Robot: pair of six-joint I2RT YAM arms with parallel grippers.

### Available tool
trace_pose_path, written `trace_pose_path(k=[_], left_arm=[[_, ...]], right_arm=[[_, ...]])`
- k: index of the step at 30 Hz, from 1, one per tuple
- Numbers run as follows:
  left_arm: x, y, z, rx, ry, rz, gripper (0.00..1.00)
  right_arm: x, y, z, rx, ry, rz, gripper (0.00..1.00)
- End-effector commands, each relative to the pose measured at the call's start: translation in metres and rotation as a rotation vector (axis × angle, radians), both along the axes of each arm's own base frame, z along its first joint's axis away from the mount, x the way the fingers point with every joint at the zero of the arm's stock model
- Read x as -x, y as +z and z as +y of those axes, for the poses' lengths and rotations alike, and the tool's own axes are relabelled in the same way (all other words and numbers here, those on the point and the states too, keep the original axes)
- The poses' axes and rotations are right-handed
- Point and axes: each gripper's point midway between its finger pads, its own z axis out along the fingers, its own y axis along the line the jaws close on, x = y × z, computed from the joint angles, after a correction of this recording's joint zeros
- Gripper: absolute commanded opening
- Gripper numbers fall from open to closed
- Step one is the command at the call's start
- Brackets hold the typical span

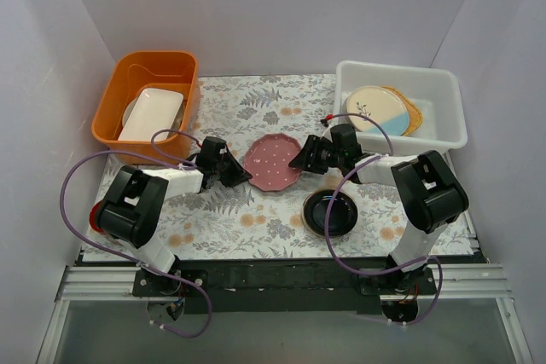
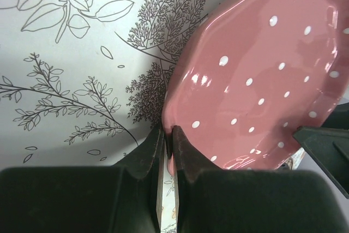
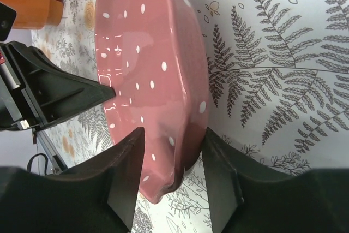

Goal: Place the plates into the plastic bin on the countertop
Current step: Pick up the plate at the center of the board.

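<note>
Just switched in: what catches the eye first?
The pink dotted plate, at the centre of the countertop, has both tools at it: the left tool shut against its left edge, the right tool open astride its right rim. Back right, the plastic bin holds two plates.

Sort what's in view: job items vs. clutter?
Job: pink dotted plate, black plate, cream-and-blue plate and mustard plate, both already in the plastic bin.
Lying about: orange tub, white rectangular dish inside it.
</note>
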Motion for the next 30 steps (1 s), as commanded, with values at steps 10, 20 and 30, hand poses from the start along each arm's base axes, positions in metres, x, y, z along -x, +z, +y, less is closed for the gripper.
trace_pose_path(k=[10, 20, 30], left_arm=[[0.046, -0.036, 0.018, -0.093, -0.036, 0.142, 0.00], [0.041, -0.015, 0.021, -0.100, -0.039, 0.080, 0.00], [0.040, 0.011, 0.023, -0.085, -0.028, 0.013, 0.41]], right_arm=[[0.012, 0.001, 0.014, -0.046, 0.041, 0.051, 0.13], [0.030, 0.007, 0.008, -0.051, 0.059, 0.040, 0.01], [0.038, 0.025, 0.008, -0.044, 0.074, -0.002, 0.01]])
